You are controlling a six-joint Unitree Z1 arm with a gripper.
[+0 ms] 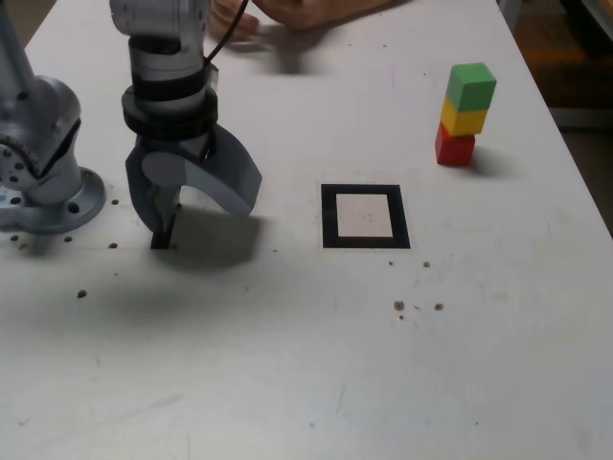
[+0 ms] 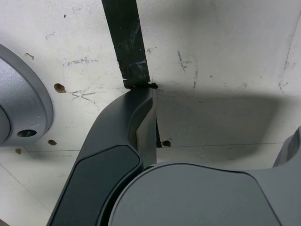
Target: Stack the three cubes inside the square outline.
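I see a white table (image 1: 306,383), scuffed and dotted with small brown specks. The square outline (image 1: 365,217) of black tape lies near its center. At 2 o'clock from it the red cube (image 1: 454,149) rests on the tabletop, carrying 2 more. At 9 o'clock sits the arm's grey base (image 1: 57,196), with a short black tape strip (image 2: 126,42) beside it.

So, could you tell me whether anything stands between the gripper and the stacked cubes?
Nothing visible does. Between the open gripper and the stack of three cubes lies only bare table and the flat square outline.
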